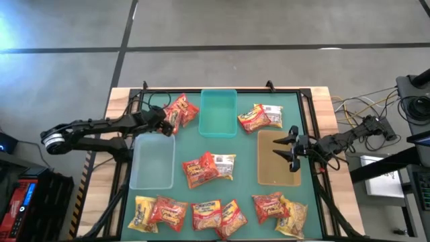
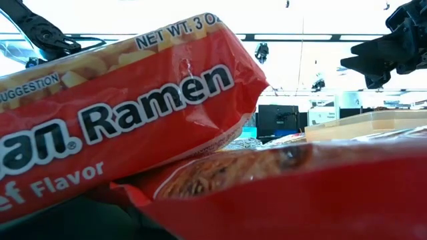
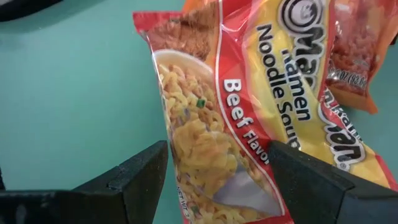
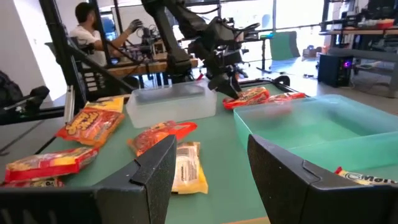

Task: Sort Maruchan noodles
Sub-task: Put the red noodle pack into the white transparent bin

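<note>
Maruchan noodle packets lie in groups on the green mat: a small pile at the far left, a pair at the far right, a pair in the middle and several along the near edge. My left gripper is open and slants down over the far-left pile. Its fingers stand on either side of a red beef packet, which lies flat on the mat with an orange-red packet behind it. My right gripper hangs open and level over the tan bin, with nothing between its fingers. My left gripper straddles the red beef packet near one short end, slanting down from the table's left, with its fingers across the packet's width. One finger stands against the packet's edge. Whether it touches the packet, I cannot tell. The packet lies flat.
A teal bin stands at the far middle and a clear bin at the left, just near of the left gripper. In the low view two red packets fill most of the picture. A person sits beyond the table.
</note>
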Motion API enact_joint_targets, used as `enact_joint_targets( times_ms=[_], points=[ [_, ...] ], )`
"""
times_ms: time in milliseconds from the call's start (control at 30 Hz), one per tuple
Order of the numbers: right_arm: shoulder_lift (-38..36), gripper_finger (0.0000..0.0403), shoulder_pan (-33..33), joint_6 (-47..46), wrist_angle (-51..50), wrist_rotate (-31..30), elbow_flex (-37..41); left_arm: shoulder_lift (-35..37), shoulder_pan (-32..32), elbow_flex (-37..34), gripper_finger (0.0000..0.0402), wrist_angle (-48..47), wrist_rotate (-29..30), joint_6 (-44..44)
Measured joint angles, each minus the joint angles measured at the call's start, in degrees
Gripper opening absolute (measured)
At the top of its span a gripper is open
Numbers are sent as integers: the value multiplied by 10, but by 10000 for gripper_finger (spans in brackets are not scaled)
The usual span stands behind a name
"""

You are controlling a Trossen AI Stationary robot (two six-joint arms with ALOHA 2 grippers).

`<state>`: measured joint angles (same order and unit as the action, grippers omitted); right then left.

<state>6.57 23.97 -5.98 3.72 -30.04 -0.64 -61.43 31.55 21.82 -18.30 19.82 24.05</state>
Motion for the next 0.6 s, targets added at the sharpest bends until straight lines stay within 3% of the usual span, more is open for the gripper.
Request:
enact_joint_targets(
  times_ms=[433,600],
  points=[
    [0,187,0,85,9,1,0,0,0,0,263,1,-10,-26],
    [0,187,0,52,37,0,0,0,0,0,263,3,-42,-19]
  ],
)
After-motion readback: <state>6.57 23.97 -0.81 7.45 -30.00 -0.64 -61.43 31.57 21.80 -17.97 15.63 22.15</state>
